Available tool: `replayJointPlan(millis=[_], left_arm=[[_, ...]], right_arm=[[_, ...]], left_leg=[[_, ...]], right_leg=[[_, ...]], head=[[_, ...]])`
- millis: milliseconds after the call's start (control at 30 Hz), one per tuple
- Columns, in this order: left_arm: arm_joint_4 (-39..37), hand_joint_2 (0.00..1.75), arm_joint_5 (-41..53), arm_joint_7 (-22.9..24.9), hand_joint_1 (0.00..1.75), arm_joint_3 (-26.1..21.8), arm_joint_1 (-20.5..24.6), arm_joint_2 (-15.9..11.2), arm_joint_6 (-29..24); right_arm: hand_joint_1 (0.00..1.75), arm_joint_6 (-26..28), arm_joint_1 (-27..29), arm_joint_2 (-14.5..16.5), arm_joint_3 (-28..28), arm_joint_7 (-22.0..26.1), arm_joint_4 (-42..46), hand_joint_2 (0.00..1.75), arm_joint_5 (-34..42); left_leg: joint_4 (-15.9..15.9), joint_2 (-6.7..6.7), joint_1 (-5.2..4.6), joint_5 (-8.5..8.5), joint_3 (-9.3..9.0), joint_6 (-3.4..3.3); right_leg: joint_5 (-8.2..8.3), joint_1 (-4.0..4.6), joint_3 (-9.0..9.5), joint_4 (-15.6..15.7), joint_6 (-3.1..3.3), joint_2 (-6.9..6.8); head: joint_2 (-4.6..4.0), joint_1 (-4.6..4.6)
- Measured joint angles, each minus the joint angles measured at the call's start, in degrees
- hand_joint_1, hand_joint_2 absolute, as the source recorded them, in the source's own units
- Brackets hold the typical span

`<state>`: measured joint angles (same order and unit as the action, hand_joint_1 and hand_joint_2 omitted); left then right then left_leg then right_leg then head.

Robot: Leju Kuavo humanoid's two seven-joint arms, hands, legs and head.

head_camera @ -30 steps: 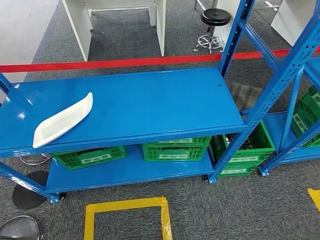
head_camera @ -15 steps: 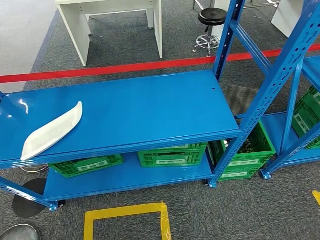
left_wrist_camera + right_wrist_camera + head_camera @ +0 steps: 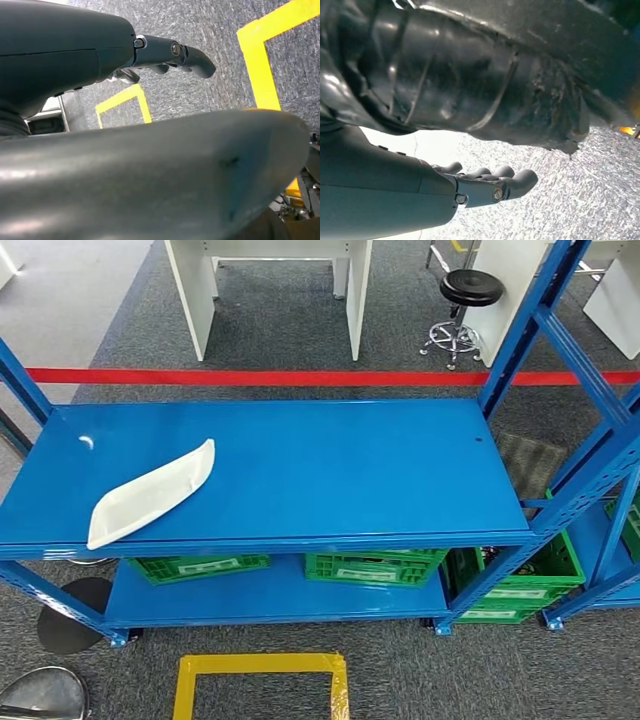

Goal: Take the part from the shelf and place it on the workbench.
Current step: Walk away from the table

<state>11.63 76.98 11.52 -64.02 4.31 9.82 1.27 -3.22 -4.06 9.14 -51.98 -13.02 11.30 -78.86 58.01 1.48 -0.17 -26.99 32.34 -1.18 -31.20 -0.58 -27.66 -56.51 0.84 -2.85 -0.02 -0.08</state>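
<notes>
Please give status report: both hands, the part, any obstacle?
Left hand and right hand open, hanging over carpet, holding nothing. White part lies on blue shelf, untouched. Nothing on the shelf blocks it.

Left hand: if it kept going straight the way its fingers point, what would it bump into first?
Probably the grey carpet floor. The left hand hangs open, holding nothing, with nothing between; depth is unclear.

One white part [image 3: 151,494] on the blue shelf [image 3: 317,470]. Four green crates visible below. One black stool [image 3: 466,302] far right. One yellow floor marking [image 3: 260,680] near.
</notes>
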Motion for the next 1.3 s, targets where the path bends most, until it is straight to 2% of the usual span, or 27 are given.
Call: replayJointPlan(millis=[67, 100, 167, 233, 567, 733, 800, 833, 900, 933, 967, 1000, 1033, 1100, 1133, 1233, 1300], left_arm=[[-0.01, 0.00, 0.00, -0.01, 0.00, 0.00, 0.00, 0.01, -0.03], [-0.01, 0.00, 0.00, -0.03, 0.00, 0.00, 0.01, 0.01, -0.03], [-0.01, 0.00, 0.00, -0.10, 0.00, 0.00, 0.01, -0.01, 0.03], [-0.01, 0.00, -0.03, -0.35, 0.00, 0.00, 0.01, -0.01, 0.37], [-0.01, 0.00, -0.30, -1.77, 0.00, 0.00, 0.00, 0.13, 1.16], [-0.01, 0.00, -0.35, -1.77, 0.00, 0.00, -0.02, 0.10, 1.14], [-0.01, 0.00, -0.35, -1.77, 0.00, 0.00, 0.02, 0.14, 1.12], [-0.01, 0.00, -0.35, -1.77, 0.00, 0.00, 0.05, 0.17, 1.11], [-0.01, 0.00, -0.35, -1.77, 0.00, 0.00, 0.10, 0.17, 1.11], [-0.01, 0.00, -0.35, -1.77, 0.00, 0.00, 0.08, 0.17, 1.11], [-0.01, 0.00, -0.35, -1.77, 0.00, 0.00, 0.07, 0.17, 1.11], [-0.01, 0.00, -0.35, -1.77, 0.00, 0.00, 0.07, 0.19, 1.11], [-0.01, 0.00, -0.35, -1.77, 0.00, 0.00, 0.07, 0.21, 1.11], [-0.01, 0.00, -0.35, -1.77, 0.00, 0.00, 0.09, 0.22, 1.11], [-0.01, 0.00, -0.35, -1.77, 0.00, 0.00, 0.12, 0.20, 1.11], [-0.01, 0.00, -0.34, -1.79, 0.00, 0.00, 0.13, 0.15, 1.08], [-0.01, 0.00, -0.30, -1.80, 0.00, 0.00, 0.12, 0.13, 1.01]], right_arm=[[0.00, 0.15, 0.09, 0.00, 0.00, 0.08, 0.00, 0.00, -0.01], [0.00, 0.21, 0.13, 0.00, 0.00, 0.13, 0.00, 0.00, -0.01], [0.00, 0.29, 0.20, 0.00, 0.00, 0.19, 0.00, 0.00, -0.02], [0.00, 0.31, 0.23, 0.00, 0.00, 0.21, 0.00, 0.00, -0.02], [0.00, 0.28, 0.25, 0.00, 0.00, 0.37, 0.00, 0.00, -0.10], [0.00, 0.23, 0.13, 0.00, 0.00, 0.34, 0.00, 0.00, -0.15], [0.00, 0.23, 0.08, 0.00, 0.00, 0.34, 0.00, 0.00, -0.14], [0.00, 0.23, 0.13, 0.00, 0.00, 0.34, 0.00, 0.00, -0.14], [0.00, 0.23, 0.25, 0.00, 0.00, 0.34, 0.00, 0.00, -0.11], [0.00, 0.23, 0.32, 0.00, 0.00, 0.34, 0.00, 0.00, -0.11], [0.00, 0.23, 0.37, -0.01, 0.00, 0.34, 0.00, 0.00, -0.11], [0.00, 0.23, 0.42, -0.02, 0.00, 0.33, 0.00, 0.00, -0.13], [0.00, 0.23, 0.46, -0.04, 0.00, 0.32, 0.00, 0.00, -0.15], [0.00, 0.23, 0.46, -0.04, 0.00, 0.31, -0.02, 0.00, -0.16], [0.00, 0.23, 0.44, -0.03, 0.00, 0.32, -0.04, 0.00, -0.16], [0.00, 0.23, 0.45, 0.00, 0.00, 0.34, -0.07, 0.00, -0.15], [0.00, 0.25, 0.47, -0.01, 0.00, 0.32, -0.05, 0.00, -0.14]], left_leg=[[0.01, 0.01, -0.15, -0.09, 0.00, -0.15], [0.02, 0.01, -0.21, -0.12, 0.01, -0.20], [0.04, 0.02, -0.30, -0.15, 0.01, -0.24], [0.05, 0.01, -0.33, -0.14, -0.01, -0.25], [0.13, 0.02, -0.21, -0.17, -0.10, -0.27], [-0.24, -0.11, -0.28, -0.22, -0.31, -0.94], [-1.17, -0.21, 0.04, 0.20, -0.74, -1.42], [-1.45, -0.25, 0.16, 0.34, -0.90, -1.58], [-1.51, -0.38, 0.13, 0.32, -0.94, -1.69], [-1.50, -0.49, 0.11, 0.26, -0.99, -1.66], [-1.46, -0.61, 0.12, 0.19, -1.08, -1.56], [-1.39, -0.78, 0.18, 0.06, -1.23, -1.37], [-1.27, -0.93, 0.26, -0.13, -1.43, -1.09], [-0.83, -1.19, 0.24, -0.62, -1.58, -0.31], [-0.63, -1.26, 0.16, -0.78, -1.53, 0.09], [-0.43, -1.34, 0.17, -0.87, -1.42, 1.01], [1.31, -1.35, 0.33, -2.19, -0.75, 1.58]], right_leg=[[0.01, -0.13, 0.00, 0.11, -0.41, 0.03], [0.00, -0.22, 0.02, 0.19, -0.94, 0.04], [-0.04, -0.42, 0.09, 0.38, -2.39, 0.08], [-0.06, -0.52, 0.15, 0.48, -3.18, 0.10], [-0.11, -0.36, 0.20, 0.39, -3.14, 0.10], [-0.21, -0.55, 0.73, 0.57, -3.69, 0.05], [-1.84, -0.56, -0.21, -1.90, -3.79, 1.15], [-3.48, -0.59, -1.90, -5.06, -3.79, 1.89], [-6.71, -0.60, -6.43, -13.28, -3.84, 2.62], [-7.11, -0.61, -8.26, -16.09, -3.88, 2.71], [-6.35, -0.63, -9.15, -16.81, -3.89, 2.73], [-4.37, -0.67, -8.82, -15.03, -3.88, 2.73], [-1.74, -0.73, -7.51, -11.36, -3.86, 2.72], [1.63, -0.80, -4.50, -4.27, -3.59, 2.85], [2.14, -0.77, -3.71, -2.49, -3.26, 2.92], [2.14, -0.59, -3.45, -1.96, -1.98, 3.02], [2.25, -0.73, -3.33, -1.82, -1.24, 2.92]], head=[[0.01, -0.01], [0.01, -0.01], [0.01, -0.03], [0.01, -0.04], [0.01, -0.05], [0.02, -0.08], [0.02, 0.07], [0.01, 0.18], [0.01, 0.33], [0.01, 0.33], [0.02, 0.34], [0.02, 0.34], [0.01, 0.37], [0.01, 0.50], [0.00, 0.53], [0.01, 0.43], [0.02, 0.19]])
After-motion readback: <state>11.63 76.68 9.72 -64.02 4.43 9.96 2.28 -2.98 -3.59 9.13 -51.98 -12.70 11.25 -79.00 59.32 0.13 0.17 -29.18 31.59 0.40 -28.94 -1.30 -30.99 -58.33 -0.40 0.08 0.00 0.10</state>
